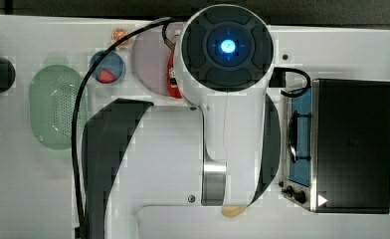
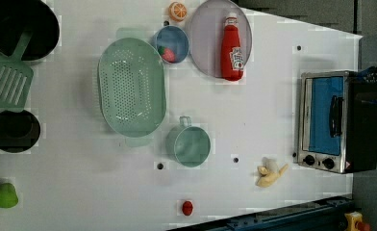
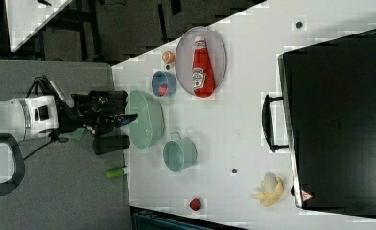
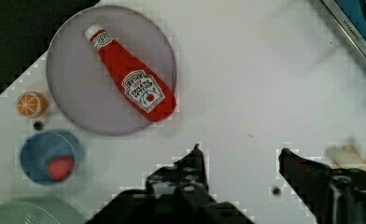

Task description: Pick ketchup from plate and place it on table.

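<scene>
My fingers (image 4: 197,161) look like matt black plastic. The ketchup (image 4: 132,84) looks like smooth red plastic with a paper-like white label, on a matt lilac plate (image 4: 78,102). The white table (image 4: 265,93) is smooth; upper right, the toaster oven (image 2: 328,120) trim is brushed metal.

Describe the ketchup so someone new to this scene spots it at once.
On the white table, find the large round lilac-grey plate beside the small blue bowl. The ketchup lies flat on it: a slim red bottle, white cap and label.

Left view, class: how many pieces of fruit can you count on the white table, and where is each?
4: orange slice beside the plate; strawberry in the blue bowl; peeled banana near the oven; small red fruit near the lower edge. Others may be hidden.
</scene>
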Available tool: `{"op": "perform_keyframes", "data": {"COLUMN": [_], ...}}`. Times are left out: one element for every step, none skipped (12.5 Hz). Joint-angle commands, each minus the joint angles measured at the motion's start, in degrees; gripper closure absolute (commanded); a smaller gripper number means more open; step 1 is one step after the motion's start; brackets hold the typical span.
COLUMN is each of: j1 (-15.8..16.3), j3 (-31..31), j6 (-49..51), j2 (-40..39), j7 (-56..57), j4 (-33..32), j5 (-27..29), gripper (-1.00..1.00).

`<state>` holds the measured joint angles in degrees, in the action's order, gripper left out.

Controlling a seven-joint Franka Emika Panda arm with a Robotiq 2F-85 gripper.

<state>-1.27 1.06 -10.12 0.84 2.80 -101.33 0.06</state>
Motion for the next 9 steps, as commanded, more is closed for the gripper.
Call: {"op": "perform_keyframes", "data": {"j1": [-4.6,-4.6,-4.6,-4.4,-4.2,-3.9,-3.5,-3.2,-3.0], "j3": [4.3,4.4,4.5,4.6,4.7,4.7,4.8,5.0,5.3], "j6": [12.2,12.1,12.1,12.0,11.8,11.5,10.6,9.3,7.6], "j2": [9.7,9.4,9.0,8.2,7.0,5.5,3.8,1.8,-0.2], "j7": [-6.5,-6.5,-6.4,-5.6,-4.3,-2.7,-0.6,2.1,5.0], "j4": [0.8,0.6,0.5,0.4,0.4,0.4,0.4,0.4,0.4], "j5": [0.6,0.6,0.6,0.6,0.6,0.6,0.6,0.6,0.6], "gripper": [-0.59,-0.8,-0.99,-1.0,-1.0,-1.0,-1.0,-1.0,-1.0]}}
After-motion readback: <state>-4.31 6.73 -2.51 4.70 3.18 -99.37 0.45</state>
